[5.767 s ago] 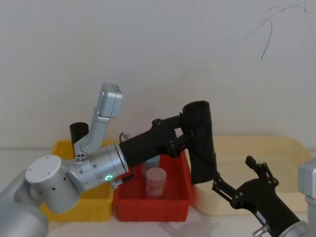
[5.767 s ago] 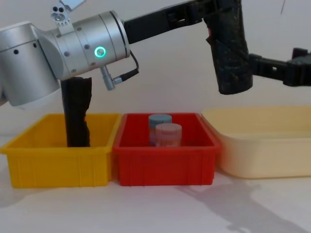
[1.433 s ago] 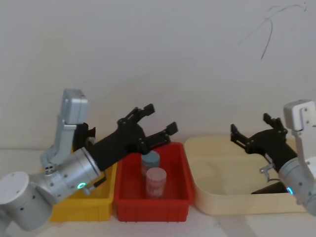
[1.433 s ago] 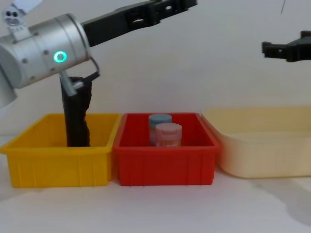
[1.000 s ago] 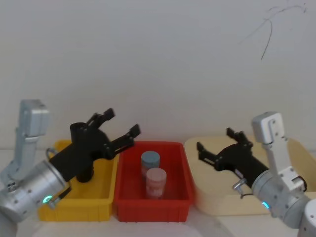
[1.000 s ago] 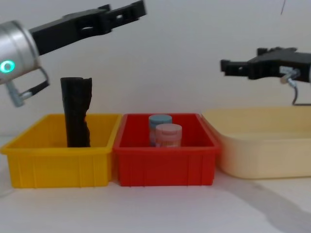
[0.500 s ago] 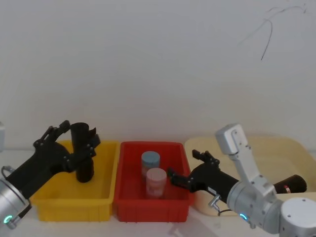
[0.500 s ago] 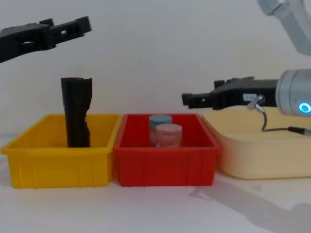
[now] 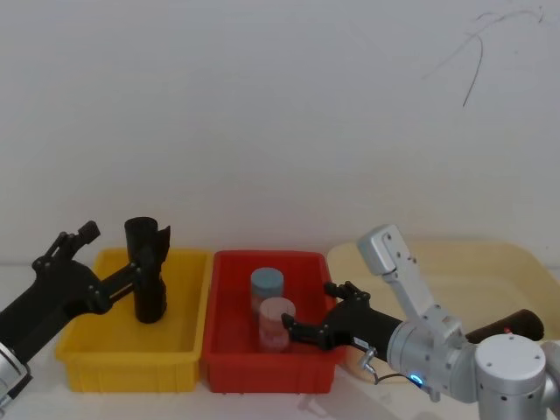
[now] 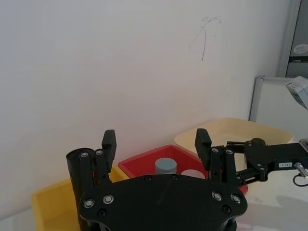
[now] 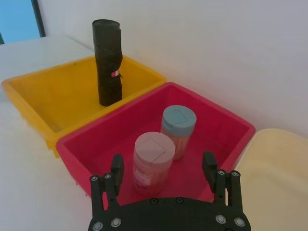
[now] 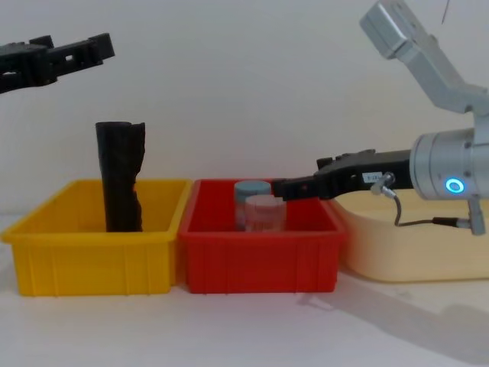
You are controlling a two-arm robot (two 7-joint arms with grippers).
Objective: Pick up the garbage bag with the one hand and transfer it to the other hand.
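Garbage bag: the thick black roll (image 9: pixel 514 325) lies on its side in the cream tub (image 9: pixel 490 251) on the right, part of it hidden behind the right arm; nothing grips it, so its weight rests on the tub floor.
Left gripper: the left gripper (image 9: pixel 112 252) hangs over the yellow bin (image 9: pixel 122 363) with its fingers spread wide and nothing between them; in the wrist view the left gripper (image 10: pixel 155 142) looks past a slim black roll towards the far tub; well apart from the bag.
Right gripper: the right gripper (image 9: pixel 308 311) reaches low over the red bin (image 9: pixel 229 350), fingers apart and empty; from the side the right gripper (image 12: pixel 298 186) sits level with the jar lids, just beside them, though whether it touches them cannot be told.
Slim roll: a thinner black roll (image 9: pixel 147 271) with a notched top stands upright in the yellow bin, clear of the back wall; it is not the bag named in the task.
Jars: a blue-lidded jar (image 11: pixel 178 130) and a pink-lidded jar (image 11: pixel 153 161) stand upright, close together in the red bin, right in front of the right gripper's open fingers.
Stage, as a judgement: with the bag at rest and both grippers empty and away from it, no pick-up or handover is in hand; a new grasp would mean reaching into the cream tub, and the right arm's own body crowds that side.
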